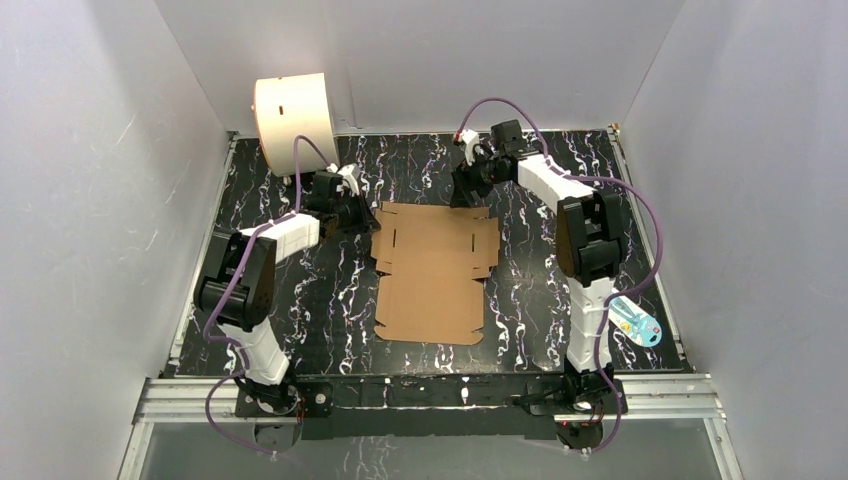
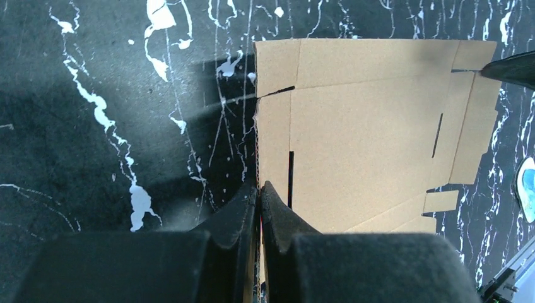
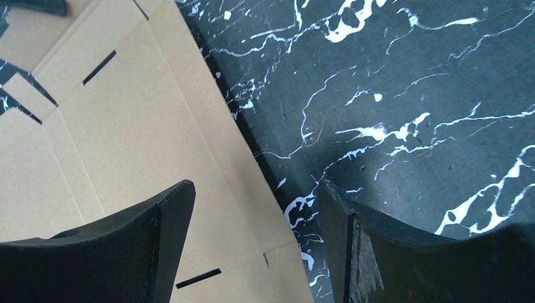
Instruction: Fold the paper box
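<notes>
Nearest to me, a ribbed aluminium rail (image 1: 430, 395) is running along the 6 o'clock edge, and the two white-and-black arms are rising from it, with glossy purple cables (image 1: 655, 240) looping off them. The table (image 1: 330, 300) is showing a black, stone-like top streaked with thin white veins. At 4 o'clock a small flat blue and white item (image 1: 636, 322) is lying beside the right arm; I cannot tell what it is.

In the middle of the table the paper box (image 1: 435, 270) is lying unfolded and flat. It is a thin sheet of plain brown corrugated cardboard, matte, scored with straight crease lines, cut with narrow dark slots and stepped at its sides into tabs and flaps, its near corners rounded.

At the sheet's 10 o'clock corner the left gripper (image 2: 259, 188) is reaching in low. Its two dark, wedge-shaped fingers are pressing together on the sheet's left edge, and the fluted edge is running straight in between them.

At about 1 o'clock on the sheet, by its far edge, the right gripper (image 3: 255, 189) is hanging with its fingers wide apart. One blunt black finger is sitting over the cardboard and the other over bare table, so the sheet's edge is passing between them. I cannot tell whether either finger is touching anything.

Farthest off, at 11 o'clock, a cream-white drum (image 1: 295, 120) with a smooth curved wall and a small dark slot is sitting against the pale grey walls (image 1: 120, 150).
</notes>
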`<action>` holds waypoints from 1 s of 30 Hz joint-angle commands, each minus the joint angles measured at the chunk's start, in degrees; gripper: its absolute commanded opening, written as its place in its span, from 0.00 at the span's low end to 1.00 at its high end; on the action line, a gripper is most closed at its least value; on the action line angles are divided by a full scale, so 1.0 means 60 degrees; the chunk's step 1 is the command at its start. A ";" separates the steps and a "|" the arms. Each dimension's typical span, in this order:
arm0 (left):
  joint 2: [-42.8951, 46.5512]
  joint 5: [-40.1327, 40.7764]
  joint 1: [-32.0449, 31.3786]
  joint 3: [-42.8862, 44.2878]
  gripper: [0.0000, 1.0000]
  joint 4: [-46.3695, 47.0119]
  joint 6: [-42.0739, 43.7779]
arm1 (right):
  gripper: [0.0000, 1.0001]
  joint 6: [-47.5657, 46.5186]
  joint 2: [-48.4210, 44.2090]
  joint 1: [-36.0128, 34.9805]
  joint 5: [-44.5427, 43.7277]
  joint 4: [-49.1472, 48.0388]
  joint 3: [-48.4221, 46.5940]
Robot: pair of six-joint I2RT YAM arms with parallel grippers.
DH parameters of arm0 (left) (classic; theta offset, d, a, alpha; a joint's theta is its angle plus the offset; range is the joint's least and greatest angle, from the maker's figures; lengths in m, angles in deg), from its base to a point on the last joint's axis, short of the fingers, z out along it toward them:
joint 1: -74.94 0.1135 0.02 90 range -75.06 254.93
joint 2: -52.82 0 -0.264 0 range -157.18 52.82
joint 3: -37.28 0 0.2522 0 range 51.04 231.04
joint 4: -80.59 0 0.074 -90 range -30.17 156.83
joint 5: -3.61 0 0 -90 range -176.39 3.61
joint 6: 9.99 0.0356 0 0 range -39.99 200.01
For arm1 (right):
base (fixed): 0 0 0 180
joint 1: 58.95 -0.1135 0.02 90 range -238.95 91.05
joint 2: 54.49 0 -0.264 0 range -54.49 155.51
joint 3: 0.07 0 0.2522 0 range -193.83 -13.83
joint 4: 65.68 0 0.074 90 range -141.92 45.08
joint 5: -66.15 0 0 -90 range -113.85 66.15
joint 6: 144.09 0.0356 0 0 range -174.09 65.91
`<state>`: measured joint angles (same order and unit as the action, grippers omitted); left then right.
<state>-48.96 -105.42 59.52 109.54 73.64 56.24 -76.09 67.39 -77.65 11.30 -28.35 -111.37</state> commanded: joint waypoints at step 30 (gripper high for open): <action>0.0855 -0.0476 -0.0235 -0.0441 0.01 0.1078 0.0563 | 0.41 -0.2264 0.1824 0.0067 0.2450 0.2975 -0.2424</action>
<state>-46.82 -107.91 58.36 106.87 79.21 58.06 -87.06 78.10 -77.65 21.91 -12.70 -122.85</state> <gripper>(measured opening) 0.028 0.445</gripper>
